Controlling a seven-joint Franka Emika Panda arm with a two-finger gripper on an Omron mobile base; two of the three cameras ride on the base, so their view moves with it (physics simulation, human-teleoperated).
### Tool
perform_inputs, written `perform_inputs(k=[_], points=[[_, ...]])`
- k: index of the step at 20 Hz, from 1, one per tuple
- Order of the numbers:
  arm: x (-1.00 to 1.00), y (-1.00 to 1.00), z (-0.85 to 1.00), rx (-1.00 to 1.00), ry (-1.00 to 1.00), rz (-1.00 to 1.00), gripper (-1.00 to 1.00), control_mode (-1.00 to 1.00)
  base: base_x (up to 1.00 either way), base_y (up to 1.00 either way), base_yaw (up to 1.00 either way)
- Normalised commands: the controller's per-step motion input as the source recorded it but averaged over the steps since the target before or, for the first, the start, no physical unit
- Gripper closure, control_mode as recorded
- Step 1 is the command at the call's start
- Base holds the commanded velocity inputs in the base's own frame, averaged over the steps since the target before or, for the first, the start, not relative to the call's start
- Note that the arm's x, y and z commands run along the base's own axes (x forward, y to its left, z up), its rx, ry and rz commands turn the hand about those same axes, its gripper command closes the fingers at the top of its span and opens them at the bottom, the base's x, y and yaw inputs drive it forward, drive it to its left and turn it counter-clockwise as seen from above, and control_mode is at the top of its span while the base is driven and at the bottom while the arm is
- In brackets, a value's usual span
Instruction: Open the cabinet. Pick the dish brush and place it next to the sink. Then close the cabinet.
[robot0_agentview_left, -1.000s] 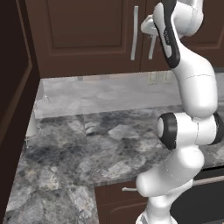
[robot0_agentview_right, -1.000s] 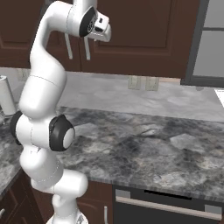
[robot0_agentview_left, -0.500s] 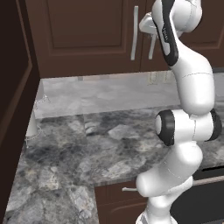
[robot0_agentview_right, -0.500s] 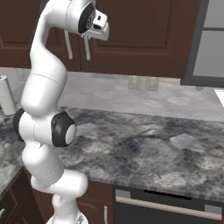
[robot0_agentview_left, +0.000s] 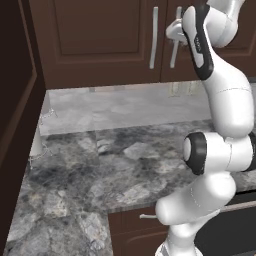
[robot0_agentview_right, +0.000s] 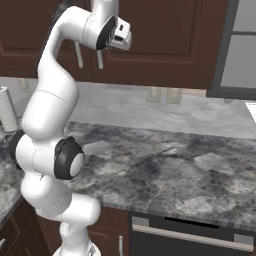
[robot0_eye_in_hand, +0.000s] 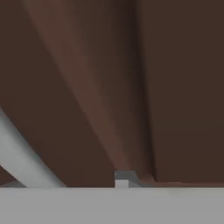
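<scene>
Reaching way up at the cabinet (robot0_agentview_left: 100, 40), with the gripper (robot0_agentview_left: 175, 34) parked right against the bar handle (robot0_agentview_left: 173, 47) of the right-hand door. Just to the left of it, a second bar handle (robot0_agentview_left: 153, 37) on the neighbouring door, both doors shut flat. Can't tell if the fingers are apart, together or actually clamped on that handle (hand blocks them from the left base camera, and the right one mostly catches the back of the gripper (robot0_agentview_right: 121, 36)). Up close from the hand camera: dark brown panel of the cabinet (robot0_eye_in_hand: 175, 87) right ahead, a pale grey handle bar (robot0_eye_in_hand: 19, 157) slanting across one corner, plus a small grey bit at the bottom edge, too blurry to name. Well below the gripper, grey marbled countertop (robot0_agentview_left: 100, 170) and a pale backsplash (robot0_agentview_left: 115, 105) with wall outlets (robot0_agentview_right: 160, 95). Off to the far side from the gripper, a white paper towel roll (robot0_agentview_right: 7, 115) standing on the counter. Lower down, the black dishwasher front (robot0_agentview_right: 190, 235) with its wide bar.
</scene>
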Motion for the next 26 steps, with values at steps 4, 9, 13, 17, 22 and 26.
perform_inputs(k=[4,9,13,17,22,26], points=[[0.00,-0.90,-0.23,0.06,-0.16,-0.02,1.00,-1.00,0.00,0.00,0.00],[-0.01,-0.96,-0.14,0.08,-0.13,-0.04,1.00,-1.00,0.00,0.00,0.00],[-0.25,-1.00,-0.03,0.13,-0.14,-0.07,1.00,-1.00,0.00,0.00,0.00],[-0.54,-1.00,0.00,0.15,-0.13,-0.07,1.00,-1.00,0.00,0.00,0.00],[-0.89,-1.00,0.00,0.16,-0.08,-0.07,1.00,-1.00,0.00,0.00,0.00],[-0.77,-1.00,0.00,0.12,-0.04,-0.06,1.00,-1.00,0.00,0.00,0.00]])
